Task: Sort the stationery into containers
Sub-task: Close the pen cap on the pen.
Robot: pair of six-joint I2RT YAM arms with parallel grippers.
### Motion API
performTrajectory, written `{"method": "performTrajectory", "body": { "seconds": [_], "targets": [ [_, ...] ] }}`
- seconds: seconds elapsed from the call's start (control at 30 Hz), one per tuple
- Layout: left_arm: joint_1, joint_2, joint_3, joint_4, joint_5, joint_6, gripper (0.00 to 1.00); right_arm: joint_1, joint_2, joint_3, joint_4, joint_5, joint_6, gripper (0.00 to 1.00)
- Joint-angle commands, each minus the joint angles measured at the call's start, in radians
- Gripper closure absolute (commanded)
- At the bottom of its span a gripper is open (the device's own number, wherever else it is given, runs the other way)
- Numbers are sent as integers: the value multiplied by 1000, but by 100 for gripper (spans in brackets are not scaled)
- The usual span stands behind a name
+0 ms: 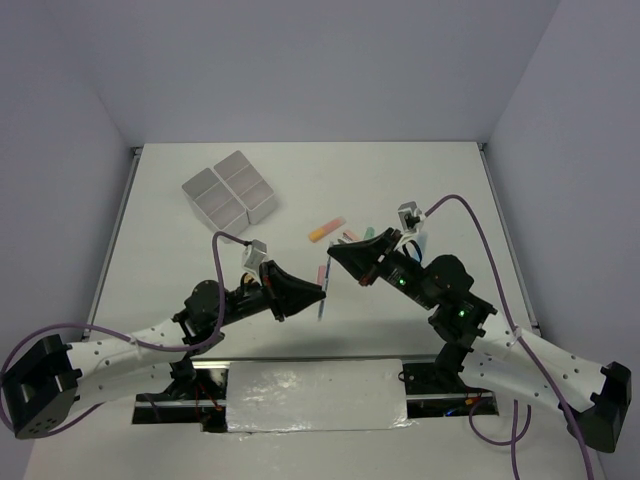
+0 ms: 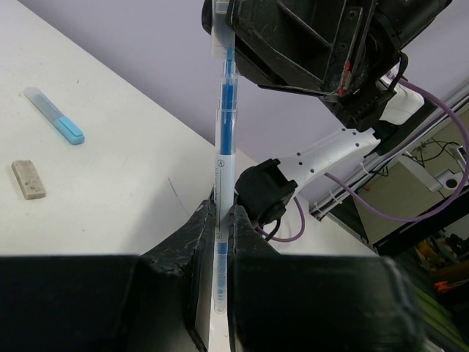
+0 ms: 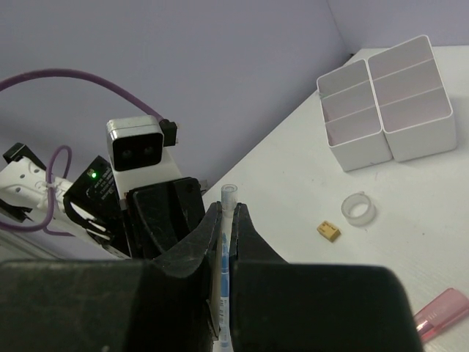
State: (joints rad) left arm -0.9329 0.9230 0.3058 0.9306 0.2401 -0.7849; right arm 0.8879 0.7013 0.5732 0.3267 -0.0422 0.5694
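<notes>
While between both pairs of fingers, pen.

A flat white tabletop is lying between plain pale lilac walls that are enclosing three sides. A glossy white rectangular panel is sitting along its near edge.

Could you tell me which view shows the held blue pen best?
Left wrist: nearly the whole blue pen shows, gripped at one end and partway along. Right wrist shows mainly its tip; top external, a thin sliver.
</notes>
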Motion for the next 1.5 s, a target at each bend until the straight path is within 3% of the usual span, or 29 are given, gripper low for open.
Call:
{"method": "performTrajectory", "body": {
  "seconds": [0.0,1.13,1.47],
  "targets": [
    [-4,-29,29,74,-21,27,100,17,-8,-21,40,-13,6,100],
    [-4,-12,76,70,-62,50,100,37,-37,-33,6,-12,-46,100],
    [-4,-9,96,102,-85,42,100,45,-40,-101,94,-12,-37,89]
  ]
}}
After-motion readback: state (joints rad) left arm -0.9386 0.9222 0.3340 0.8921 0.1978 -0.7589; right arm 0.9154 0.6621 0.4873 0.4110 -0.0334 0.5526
